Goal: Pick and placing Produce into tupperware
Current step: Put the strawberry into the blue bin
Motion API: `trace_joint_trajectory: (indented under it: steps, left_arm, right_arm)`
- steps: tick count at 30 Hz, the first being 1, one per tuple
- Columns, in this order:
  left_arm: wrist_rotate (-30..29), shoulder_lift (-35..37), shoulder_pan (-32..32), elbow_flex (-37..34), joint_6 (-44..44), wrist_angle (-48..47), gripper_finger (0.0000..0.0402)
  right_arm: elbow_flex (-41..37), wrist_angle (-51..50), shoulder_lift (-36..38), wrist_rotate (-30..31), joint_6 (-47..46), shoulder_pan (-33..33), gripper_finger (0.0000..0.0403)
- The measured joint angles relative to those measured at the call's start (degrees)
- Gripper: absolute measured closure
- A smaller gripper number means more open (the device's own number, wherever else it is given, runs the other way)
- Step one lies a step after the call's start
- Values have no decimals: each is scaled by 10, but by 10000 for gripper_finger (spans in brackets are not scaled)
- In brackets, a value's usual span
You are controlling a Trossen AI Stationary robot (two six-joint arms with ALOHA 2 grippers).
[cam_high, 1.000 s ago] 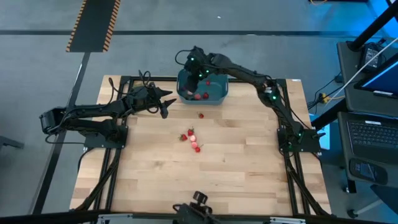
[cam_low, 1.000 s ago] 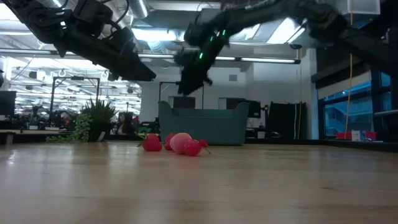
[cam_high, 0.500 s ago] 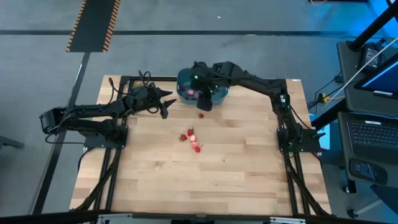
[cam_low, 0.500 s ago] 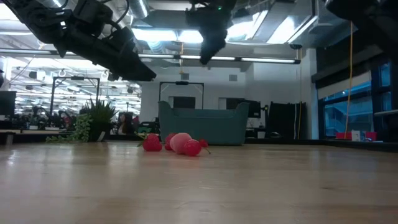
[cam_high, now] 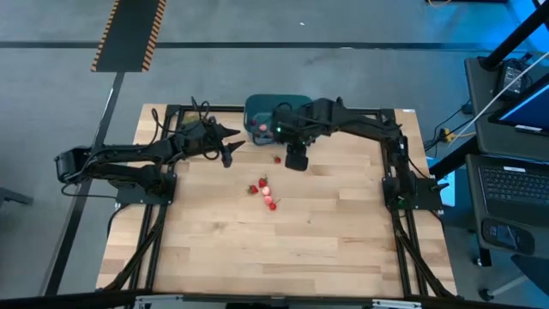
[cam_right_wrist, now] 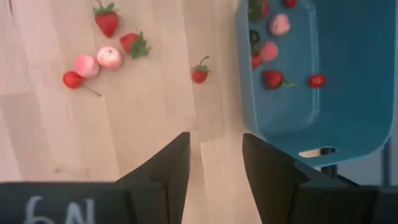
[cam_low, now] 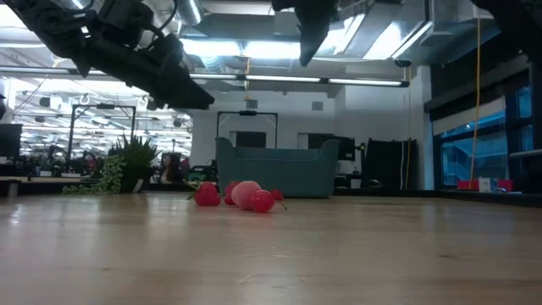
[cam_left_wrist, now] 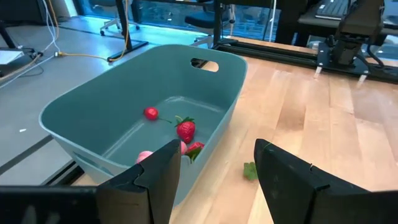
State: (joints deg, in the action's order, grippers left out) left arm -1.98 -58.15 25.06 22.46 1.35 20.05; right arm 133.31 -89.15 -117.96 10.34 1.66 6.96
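Observation:
The teal tupperware (cam_high: 262,110) stands at the table's far edge and holds several red and pink produce pieces (cam_right_wrist: 272,78). More produce lies loose on the wood. One piece (cam_high: 276,158) is just in front of the tub, and a small cluster (cam_high: 264,190) is nearer the table's middle. My right gripper (cam_high: 296,161) hangs open above the table, in front of the tub's near right corner, pointing steeply down with nothing between its fingers (cam_right_wrist: 163,168). My left gripper (cam_high: 232,143) waits open left of the tub, raised off the table and pointing toward the tub (cam_left_wrist: 155,118).
Black frame rails (cam_high: 382,163) run along the table's sides. Bare wood (cam_high: 283,249) stretches from the cluster (cam_right_wrist: 99,53) to the near edge. In the low view the cluster (cam_low: 241,195) lies in front of the tub (cam_low: 275,174).
My right gripper has left the space over the tub. It has risen and swung toward the table's near edge and a little to the right, tipping steeper downward, and now hangs over bare wood. The loose produce has stayed where it was.

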Motion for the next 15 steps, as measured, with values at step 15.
trace_joint_trajectory:
  steps: [15]
  left_arm:
    - [0,0,-16,0,0,-4,204]
  right_arm:
    - [-516,401,184,18,-57,-69,253]
